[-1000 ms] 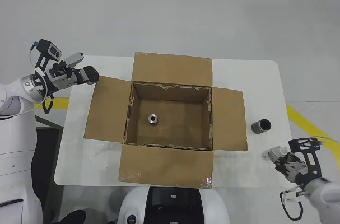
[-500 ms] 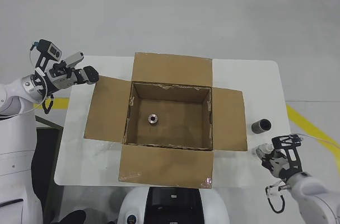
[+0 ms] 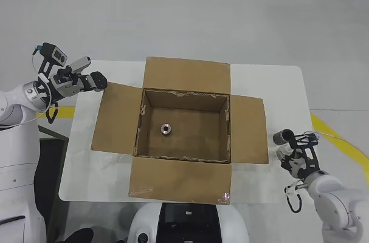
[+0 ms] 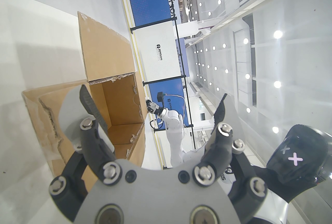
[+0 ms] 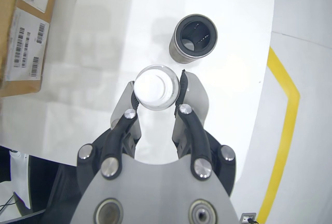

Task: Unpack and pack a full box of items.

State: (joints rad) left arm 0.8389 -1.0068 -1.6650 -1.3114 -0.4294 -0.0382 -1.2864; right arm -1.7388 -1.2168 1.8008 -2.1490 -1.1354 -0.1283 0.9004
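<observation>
An open cardboard box (image 3: pixel 184 124) sits mid-table with its flaps spread; a small metal ring (image 3: pixel 165 128) lies on its floor. To the box's right, a dark metal cylinder (image 3: pixel 284 136) (image 5: pixel 193 38) lies on the white table. My right gripper (image 5: pixel 157 91) (image 3: pixel 289 157) is shut on a small clear jar with white contents (image 5: pixel 157 90), held just beside the cylinder, toward the table's front. My left gripper (image 3: pixel 98 81) (image 4: pixel 153 103) hangs open with nothing in it at the table's far left corner, by the box's left flap (image 4: pixel 103 51).
The white table (image 3: pixel 266 85) has bare room right of the box. A box flap with printed labels (image 5: pixel 28 28) lies left of the jar. Yellow floor tape (image 3: pixel 333 136) runs past the table's right edge.
My right gripper, with the jar, has moved from the table's front right edge back toward the cylinder. The left arm has kept still.
</observation>
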